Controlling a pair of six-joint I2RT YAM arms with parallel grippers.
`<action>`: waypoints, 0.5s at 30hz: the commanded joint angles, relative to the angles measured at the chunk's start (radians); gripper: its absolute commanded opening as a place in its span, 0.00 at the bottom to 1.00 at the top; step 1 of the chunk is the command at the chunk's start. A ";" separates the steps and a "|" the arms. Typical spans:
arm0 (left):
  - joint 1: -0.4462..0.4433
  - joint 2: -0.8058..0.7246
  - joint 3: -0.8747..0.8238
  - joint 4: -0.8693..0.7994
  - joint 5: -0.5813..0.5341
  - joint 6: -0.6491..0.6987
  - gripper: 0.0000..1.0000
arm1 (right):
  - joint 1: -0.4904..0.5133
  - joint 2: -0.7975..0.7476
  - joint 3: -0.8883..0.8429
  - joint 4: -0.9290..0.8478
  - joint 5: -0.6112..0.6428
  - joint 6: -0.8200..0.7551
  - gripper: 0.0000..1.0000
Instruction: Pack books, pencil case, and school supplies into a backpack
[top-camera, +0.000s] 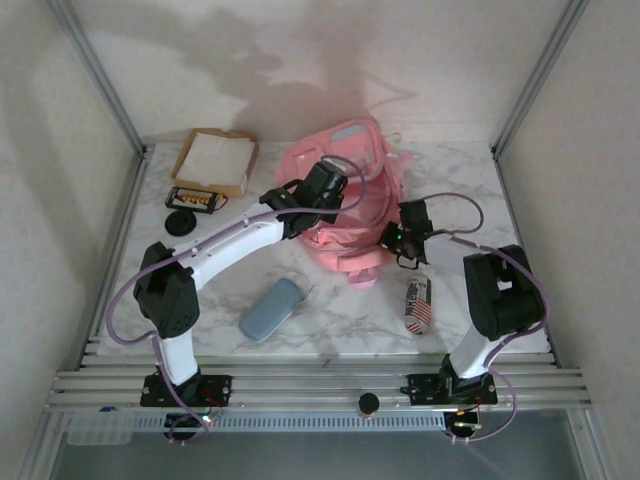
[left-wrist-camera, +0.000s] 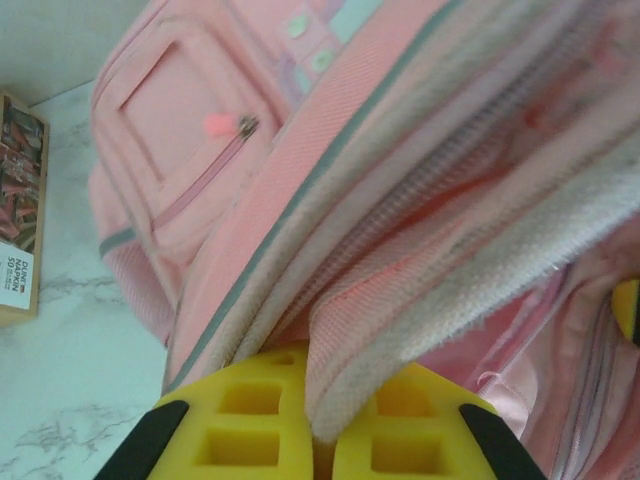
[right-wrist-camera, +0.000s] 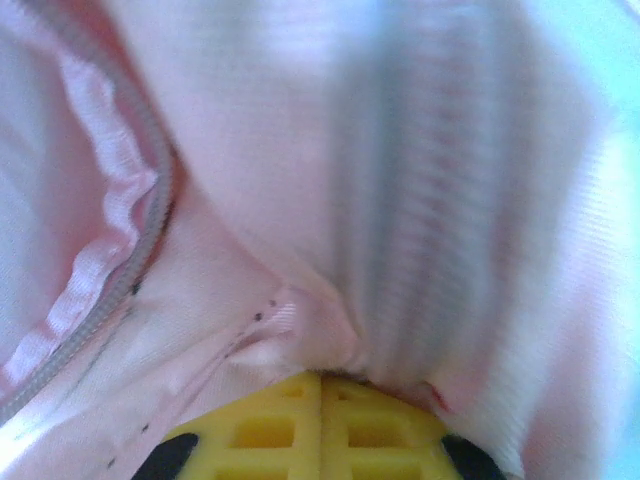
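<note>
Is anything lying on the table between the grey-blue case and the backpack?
Nothing visible: only marble lies between the grey-blue case and the backpack. The left gripper and the right gripper are each shut on backpack fabric.

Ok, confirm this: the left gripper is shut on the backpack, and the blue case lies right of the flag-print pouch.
Wrong in one respect: the blue case lies left of the flag-print pouch, as the top view shows. The left gripper is shut on the backpack, as stated.
</note>
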 joint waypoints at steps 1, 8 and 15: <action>0.001 0.020 0.084 -0.021 -0.011 -0.060 0.00 | -0.002 -0.008 0.015 -0.002 -0.022 -0.072 0.07; -0.006 0.118 0.113 0.063 0.066 -0.038 0.00 | 0.056 -0.232 -0.020 0.029 -0.193 0.043 0.33; -0.006 0.095 -0.006 0.160 0.203 -0.033 0.00 | 0.018 -0.200 -0.007 0.212 -0.439 0.266 0.45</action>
